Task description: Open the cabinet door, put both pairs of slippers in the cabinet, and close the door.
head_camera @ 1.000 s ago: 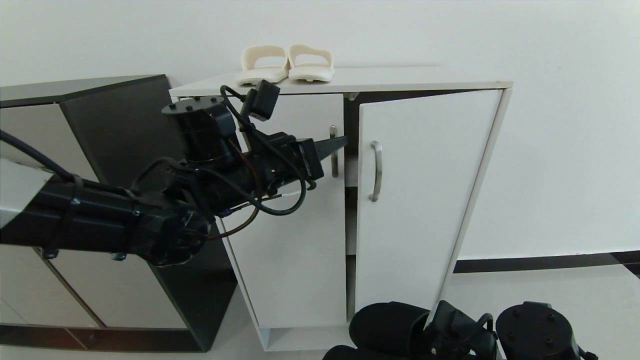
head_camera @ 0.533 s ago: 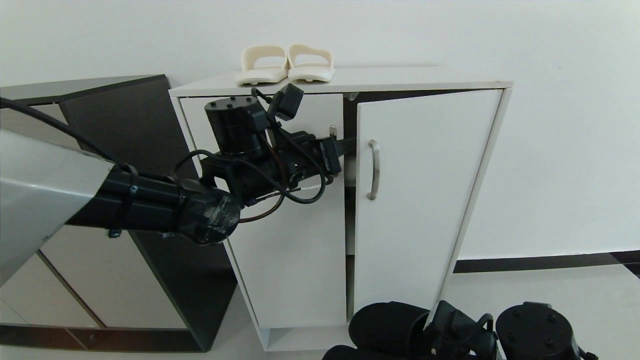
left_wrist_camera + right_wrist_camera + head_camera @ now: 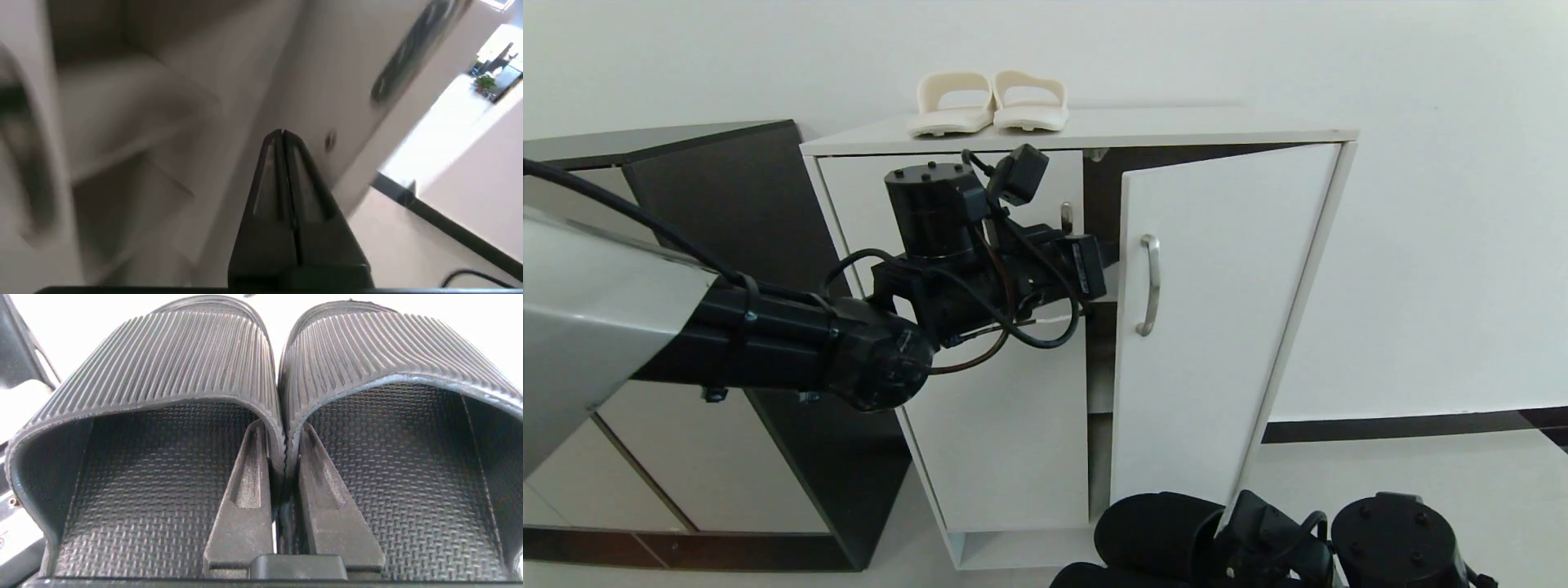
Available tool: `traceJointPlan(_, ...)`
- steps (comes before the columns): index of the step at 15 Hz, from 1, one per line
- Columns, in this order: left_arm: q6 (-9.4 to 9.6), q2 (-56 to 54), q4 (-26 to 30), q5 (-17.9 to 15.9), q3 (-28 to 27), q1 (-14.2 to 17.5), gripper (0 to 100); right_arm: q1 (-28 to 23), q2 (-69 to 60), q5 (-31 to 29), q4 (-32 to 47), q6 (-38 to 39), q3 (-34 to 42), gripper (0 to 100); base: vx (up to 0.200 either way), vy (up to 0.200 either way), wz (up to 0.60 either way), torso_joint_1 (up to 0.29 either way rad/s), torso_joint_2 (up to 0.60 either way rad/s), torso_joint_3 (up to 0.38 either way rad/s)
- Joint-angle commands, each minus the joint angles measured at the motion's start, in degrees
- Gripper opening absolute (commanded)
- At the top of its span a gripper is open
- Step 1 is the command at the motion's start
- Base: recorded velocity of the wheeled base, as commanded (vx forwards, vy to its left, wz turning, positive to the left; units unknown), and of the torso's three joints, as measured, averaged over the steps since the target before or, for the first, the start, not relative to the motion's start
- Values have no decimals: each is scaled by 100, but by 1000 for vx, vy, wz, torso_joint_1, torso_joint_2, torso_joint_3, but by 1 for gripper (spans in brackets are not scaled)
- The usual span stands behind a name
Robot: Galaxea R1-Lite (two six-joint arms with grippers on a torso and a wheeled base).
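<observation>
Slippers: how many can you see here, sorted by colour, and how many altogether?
Cream slippers: 2, side by side on top of the cabinet
Black slippers: 2, pinched together in the right gripper
Total: 4

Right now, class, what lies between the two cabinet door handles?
In the head view, the left hand sits in the dark gap between the left handle and the right handle.
</observation>
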Motion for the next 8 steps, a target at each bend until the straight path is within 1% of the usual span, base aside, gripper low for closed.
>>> traceJointPlan(1, 12, -403, -64, 6, 382, -297, 0, 27, 12, 6, 1, -18, 1, 0, -200, 0, 0, 2, 2, -7)
traceJointPlan(2, 12, -667, -117, 6, 645, -631, 0, 36, 12, 15, -8, -97, 10, 0, -200, 0, 0, -7, 7, 2)
traceJointPlan(4, 12, -834, -143, 6, 760, -903, 0, 53, 12, 15, -8, -97, 10, 0, -200, 0, 0, 0, 2, 7)
traceJointPlan(6, 12, -834, -143, 14, 760, -877, 0, 53, 12, 6, -8, -97, 10, 0, -200, 0, 0, 2, -2, 0)
traceJointPlan(7, 30, -834, -143, 93, 821, -674, 0, 45, 4, 6, -43, -88, 10, 0, -200, 0, 0, 2, 7, 7)
traceJointPlan(8, 30, -851, -152, 164, 856, -595, 0, 45, 12, 6, -79, -80, 10, 0, 0, 0, 0, 0, 0, 0)
